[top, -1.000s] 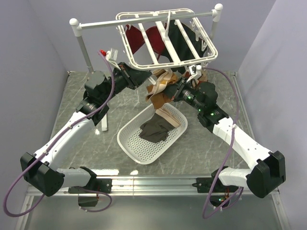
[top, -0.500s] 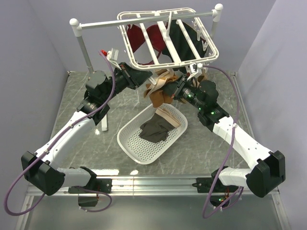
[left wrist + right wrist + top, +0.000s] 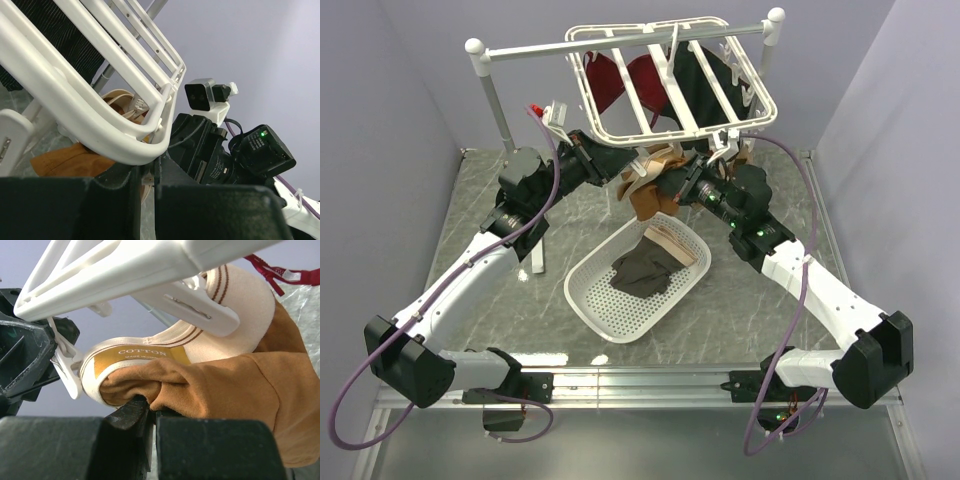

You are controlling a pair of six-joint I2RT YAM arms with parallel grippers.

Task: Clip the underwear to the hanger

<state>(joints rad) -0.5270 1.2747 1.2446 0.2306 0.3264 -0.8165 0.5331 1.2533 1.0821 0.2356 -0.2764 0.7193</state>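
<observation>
The white hanger point(image 3: 670, 80) hangs tilted from the rail, its near edge just above both grippers. The rust-brown underwear point(image 3: 653, 192) with a beige waistband is bunched right below that edge. My right gripper point(image 3: 674, 187) is shut on a fold of the underwear point(image 3: 225, 385), with the waistband point(image 3: 150, 356) raised against a white clip point(image 3: 200, 310). My left gripper point(image 3: 632, 172) is shut on a small dangling clip point(image 3: 67, 372) under the frame's corner point(image 3: 85, 115). The underwear also shows behind the frame in the left wrist view point(image 3: 65, 160).
A white basket point(image 3: 582, 300) on the table holds a dark grey garment point(image 3: 642, 270) and a beige striped piece point(image 3: 675, 240). A dark red garment point(image 3: 620, 80) and a black one point(image 3: 705, 85) hang from the hanger. The grey rail point(image 3: 520, 48) stands on white posts.
The hanger's near edge has stayed about where it was. My right gripper has moved slightly up, lifting the underwear closer under the frame.
</observation>
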